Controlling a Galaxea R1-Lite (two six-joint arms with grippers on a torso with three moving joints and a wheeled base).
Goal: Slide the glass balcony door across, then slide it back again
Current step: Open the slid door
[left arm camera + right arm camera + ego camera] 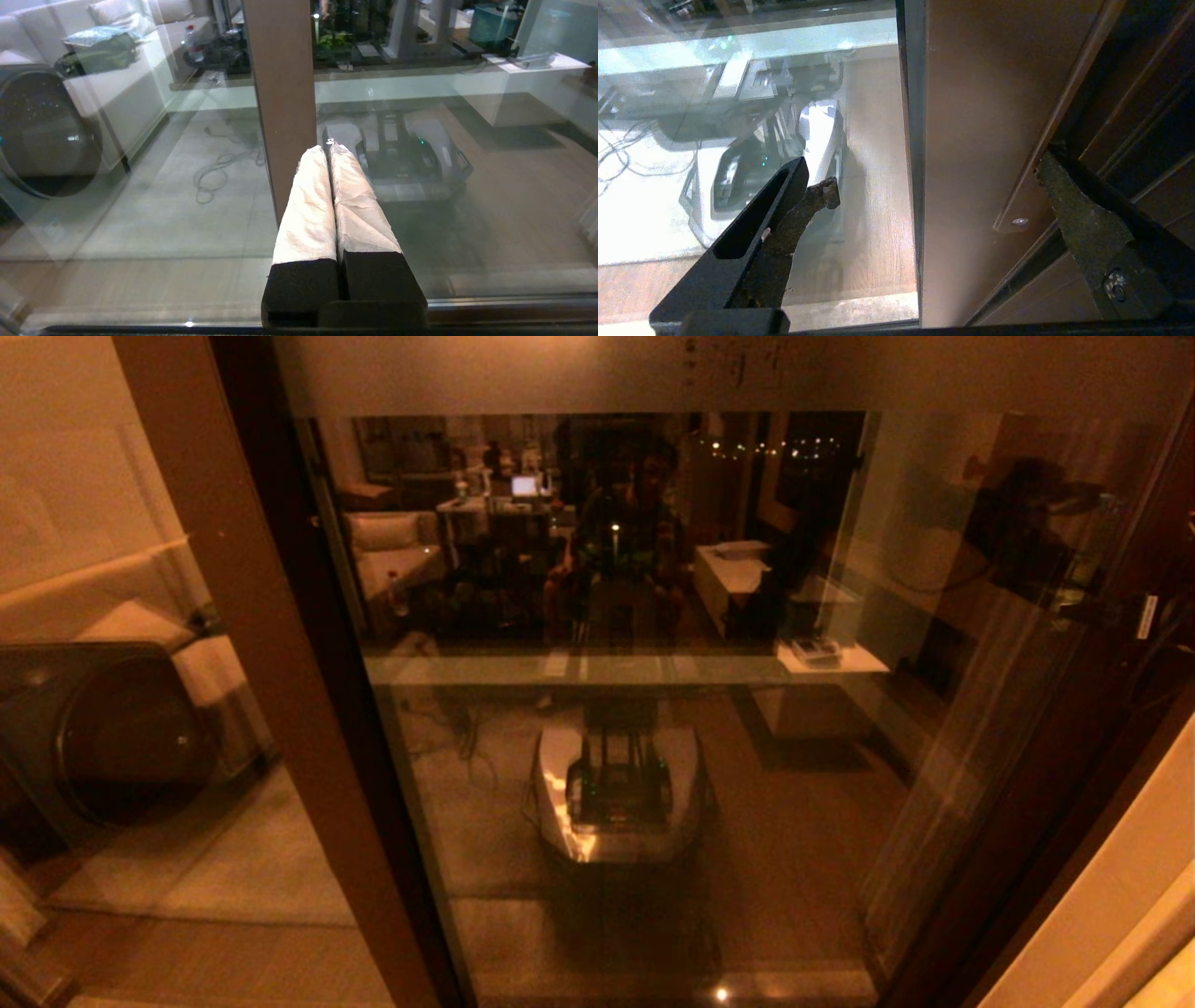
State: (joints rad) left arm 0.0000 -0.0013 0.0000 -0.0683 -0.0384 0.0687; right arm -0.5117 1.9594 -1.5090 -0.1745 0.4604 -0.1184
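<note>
Up close, the right gripper (924,186) is spread wide, its 2 fingers straddling the brown stile of the glass balcony door (971,140). The left gripper (329,148) is pressed closed on nothing, tips near a brown frame post (285,93).

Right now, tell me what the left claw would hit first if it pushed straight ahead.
Probably the brown stile of the glass balcony door. The left claw, shut, points at the stile's edge where it meets the glass; how close the tips are is unclear.
</note>
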